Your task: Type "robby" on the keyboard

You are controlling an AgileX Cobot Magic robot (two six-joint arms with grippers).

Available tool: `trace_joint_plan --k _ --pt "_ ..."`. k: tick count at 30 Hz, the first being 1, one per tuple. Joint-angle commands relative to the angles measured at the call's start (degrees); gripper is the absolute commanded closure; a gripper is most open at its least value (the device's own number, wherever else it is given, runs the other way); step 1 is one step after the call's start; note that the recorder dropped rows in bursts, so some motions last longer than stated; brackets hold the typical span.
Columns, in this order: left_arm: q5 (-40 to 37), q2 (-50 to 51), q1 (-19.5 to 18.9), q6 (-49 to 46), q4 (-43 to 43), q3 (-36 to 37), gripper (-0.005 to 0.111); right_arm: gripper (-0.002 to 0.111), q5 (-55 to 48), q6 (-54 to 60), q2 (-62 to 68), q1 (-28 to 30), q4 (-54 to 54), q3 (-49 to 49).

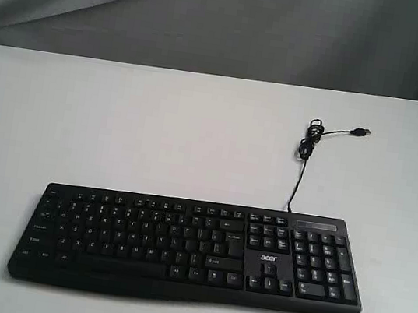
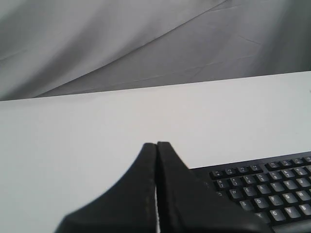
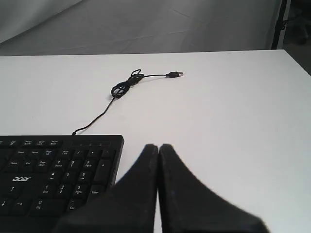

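Acer keyboard waiting; both grippers closed and empty, no key touched.

Black keyboard (image 1: 191, 248) lies flat at 6 o'clock on the white table (image 1: 119, 127). Its cable (image 1: 298, 178) trails toward 1 o'clock to a loose coil, with the USB plug (image 1: 363, 132) lying free. Left gripper (image 2: 156, 145): fingers pressed together, nothing held, off the keyboard's left end. Right gripper (image 3: 158, 146): likewise closed and bare, off the number-pad end. Neither arm shows in the exterior view. My read is that typing has not begun, so r, o, b, b, y are all left.
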State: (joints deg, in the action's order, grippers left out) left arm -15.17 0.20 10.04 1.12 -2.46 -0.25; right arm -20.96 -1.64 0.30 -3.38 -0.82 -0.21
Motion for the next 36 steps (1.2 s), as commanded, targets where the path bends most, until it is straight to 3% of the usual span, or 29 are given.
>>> trace_joint_plan --k 1,12,17,22,36 --pt "0.33 -0.2 0.32 0.16 -0.27 0.25 0.107 0.108 0.77 -0.3 -0.3 0.04 0.2 0.21" --pt "0.33 -0.2 0.32 0.16 -0.27 0.25 0.107 0.108 0.77 -0.12 -0.3 0.04 0.44 0.21" --pt "0.33 -0.2 0.32 0.16 -0.27 0.25 0.107 0.108 11.38 -0.37 -0.3 0.04 1.55 0.21" --pt "0.33 -0.2 0.32 0.16 -0.27 0.25 0.107 0.108 12.85 0.81 -0.3 0.04 2.93 0.21" --pt "0.33 -0.2 0.32 0.16 -0.27 0.25 0.107 0.108 54.88 0.1 -0.3 0.04 3.0 0.21"
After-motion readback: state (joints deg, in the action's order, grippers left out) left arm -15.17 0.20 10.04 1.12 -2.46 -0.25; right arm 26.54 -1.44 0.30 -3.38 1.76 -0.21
